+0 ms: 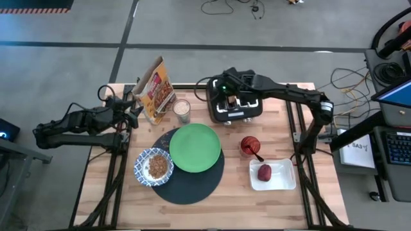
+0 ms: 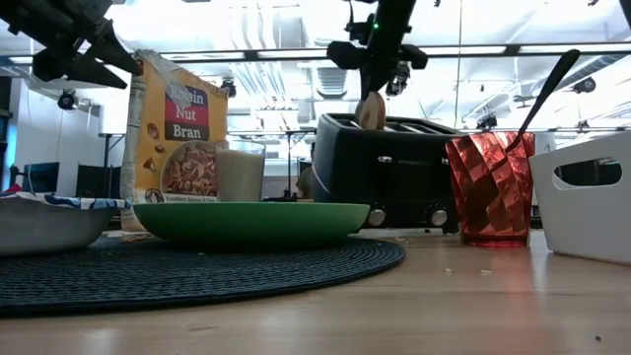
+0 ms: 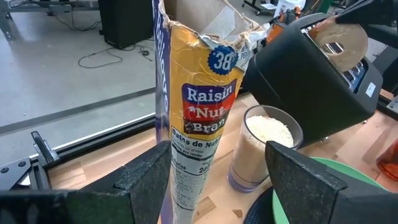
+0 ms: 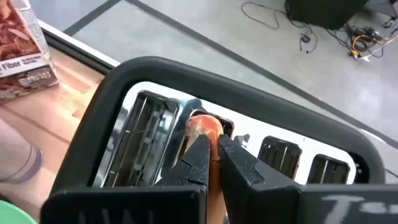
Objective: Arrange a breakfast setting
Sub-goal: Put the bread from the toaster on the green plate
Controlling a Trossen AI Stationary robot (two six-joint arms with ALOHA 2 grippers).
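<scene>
My right gripper (image 1: 231, 99) is over the black toaster (image 1: 234, 106) at the table's far side, shut on a bagel half (image 2: 372, 110). The green plate (image 1: 194, 147) and the patterned bowl (image 1: 153, 167) rest on the round dark placemat (image 1: 186, 179). The red cup (image 1: 250, 146) stands to the right of the plate, with the spoon's handle (image 2: 547, 84) sticking out of it. A dark red fruit (image 1: 264, 172) lies in a white tray. My left gripper (image 3: 217, 199) waits open at the table's left edge, facing the cereal bag (image 3: 199, 118). My right gripper pinches the bagel half's upper edge (image 4: 204, 127) between its two fingers. The fingers slant down from above the toaster. The bagel half stands on edge below them, mostly above the toaster, with its lower end at the mouth of a slot (image 2: 372, 126).
A Raisin Nut Bran bag (image 1: 157, 90) and a glass of milk (image 1: 182, 110) stand left of the toaster. The white tray (image 1: 282, 176) sits at the near right. Bare wood lies along the table's near edge, in front of the placemat.
</scene>
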